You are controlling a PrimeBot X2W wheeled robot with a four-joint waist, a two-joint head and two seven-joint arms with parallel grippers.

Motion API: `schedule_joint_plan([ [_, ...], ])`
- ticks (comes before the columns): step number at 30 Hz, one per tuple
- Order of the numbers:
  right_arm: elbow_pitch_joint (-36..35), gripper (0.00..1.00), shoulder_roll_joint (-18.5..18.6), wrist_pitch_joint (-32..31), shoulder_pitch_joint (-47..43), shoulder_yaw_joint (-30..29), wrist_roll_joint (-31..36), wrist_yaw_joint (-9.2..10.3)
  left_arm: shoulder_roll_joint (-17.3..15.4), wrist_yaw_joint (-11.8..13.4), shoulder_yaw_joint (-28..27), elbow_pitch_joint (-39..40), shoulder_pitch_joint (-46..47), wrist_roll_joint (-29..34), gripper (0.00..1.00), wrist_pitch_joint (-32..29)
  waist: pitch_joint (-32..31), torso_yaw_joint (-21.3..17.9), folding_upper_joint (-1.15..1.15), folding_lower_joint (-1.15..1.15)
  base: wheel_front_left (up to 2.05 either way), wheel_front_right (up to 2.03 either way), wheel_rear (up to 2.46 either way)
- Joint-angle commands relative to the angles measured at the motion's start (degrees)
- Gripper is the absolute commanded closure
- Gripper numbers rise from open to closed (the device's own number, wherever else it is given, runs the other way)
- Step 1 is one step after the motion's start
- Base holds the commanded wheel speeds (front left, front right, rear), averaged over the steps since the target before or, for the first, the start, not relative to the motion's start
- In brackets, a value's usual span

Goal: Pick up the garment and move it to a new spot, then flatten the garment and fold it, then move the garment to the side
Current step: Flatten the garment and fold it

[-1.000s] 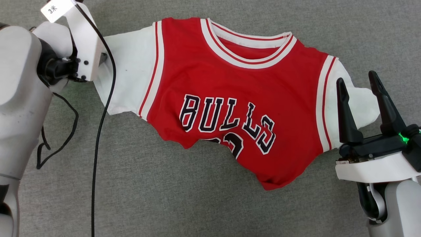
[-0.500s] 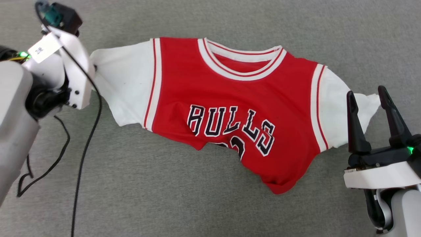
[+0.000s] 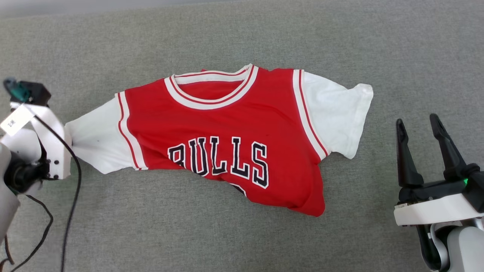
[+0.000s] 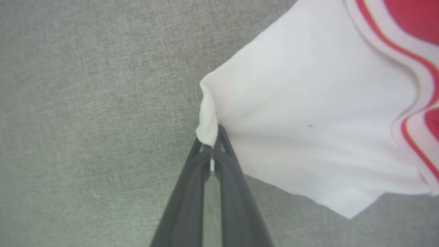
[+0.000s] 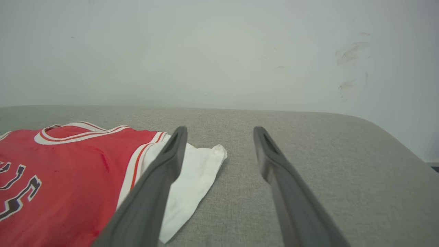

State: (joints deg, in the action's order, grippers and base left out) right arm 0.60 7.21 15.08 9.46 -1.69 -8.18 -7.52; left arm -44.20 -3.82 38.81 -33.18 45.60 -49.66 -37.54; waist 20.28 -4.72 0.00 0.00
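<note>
On the grey fabric-covered surface [image 3: 159, 234], the red Bulls jersey [image 3: 227, 128] lies face up with its collar toward the far side. Its lettering is readable, and its lower part is rucked under itself at the near right.

Over at the left, the left gripper [image 4: 213, 145] has its two dark fingers pinched tight on the very tip of the white left sleeve [image 3: 94, 149]. That sleeve is drawn out to a taut point toward the gripper. I read this as a corner grip chosen for dragging the whole shirt sideways rather than lifting it.

The right sleeve [image 3: 338, 113] lies slack and flat, with nothing touching it. Well apart on its right, the right gripper [image 3: 416, 120] hovers with its fingers spread wide and nothing between them, pointing toward the far side. I'd guess it is placed there to take that free sleeve, so both arms can stretch the cloth flat.

A black cable [image 3: 70, 204] trails from the left arm across the surface near the pinched sleeve, and it looks like it could snag.
</note>
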Motion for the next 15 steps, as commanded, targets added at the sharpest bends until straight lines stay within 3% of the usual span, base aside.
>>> schedule_joint_plan([
  [1,0.35,0.00,0.32,0.14,-0.60,-0.23,-0.22,0.06,0.88,0.29,0.09,-0.94,-1.51,-0.53,1.00,0.56,-0.09,-0.21,0.00,0.00,0.00,0.00,0.00],
  [4,0.90,0.00,0.55,0.13,-0.95,-0.25,-0.34,0.06,2.88,0.18,0.34,-2.98,-3.52,-1.22,1.00,2.37,-0.58,-0.38,0.00,0.00,0.00,0.00,0.00],
  [5,1.06,0.00,0.66,0.13,-1.07,-0.29,-0.38,0.06,3.62,0.20,0.28,-3.50,-3.68,-1.18,0.77,3.63,-0.87,-0.36,0.00,0.00,0.00,0.00,0.00],
  [6,1.19,0.00,0.84,0.13,-0.96,-0.38,-0.35,0.06,4.10,0.21,0.28,-3.78,-3.69,-0.47,0.00,5.49,-1.20,-0.30,0.00,0.00,0.00,0.00,0.00],
  [11,1.33,0.00,2.38,0.13,-0.19,-0.98,-0.22,0.06,5.65,0.92,-0.51,-5.54,-3.77,2.28,0.00,16.71,-3.94,0.62,0.00,0.00,0.00,0.00,0.00],
  [15,1.40,0.00,4.66,0.13,0.49,-1.95,-0.17,0.06,7.16,3.08,-1.42,-5.19,-4.81,5.24,0.00,28.76,-6.88,2.10,0.00,0.00,0.00,0.00,0.00],
])
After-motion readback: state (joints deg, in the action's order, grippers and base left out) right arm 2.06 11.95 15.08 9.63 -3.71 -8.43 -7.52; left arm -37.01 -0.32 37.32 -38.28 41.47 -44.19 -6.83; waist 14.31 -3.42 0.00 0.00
